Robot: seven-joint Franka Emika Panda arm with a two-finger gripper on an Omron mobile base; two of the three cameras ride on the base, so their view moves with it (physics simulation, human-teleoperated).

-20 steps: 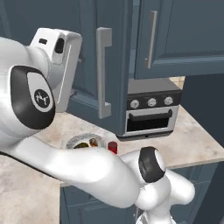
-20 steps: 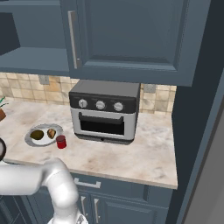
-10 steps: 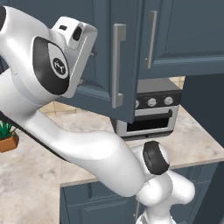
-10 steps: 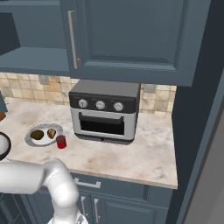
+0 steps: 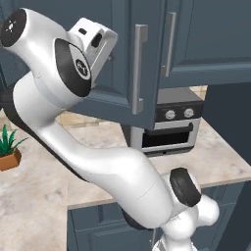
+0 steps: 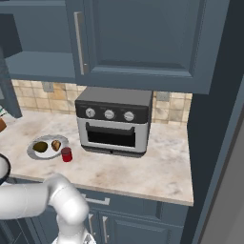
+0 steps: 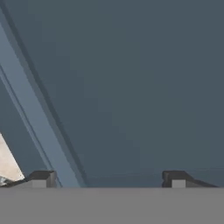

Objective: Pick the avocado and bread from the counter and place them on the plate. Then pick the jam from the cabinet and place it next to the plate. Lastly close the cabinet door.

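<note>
The white plate lies on the counter left of the toaster oven, with the green avocado and the brown bread on it. The red jam jar stands upright just right of the plate. My hand is raised against the open cabinet door, left of its long grey handle. In the hand view my gripper is open. Its fingertips stand wide apart with nothing between them, close to the dark blue door panel.
A grey toaster oven stands on the counter under the upper cabinets. The open cabinet's shelf shows at upper left. A potted plant sits at the far left of the counter. My arm crosses the left base view.
My hand has swung up and to the right against the cabinet door, and the door with its handle has moved right. The plate, food and jam have stayed in place.
</note>
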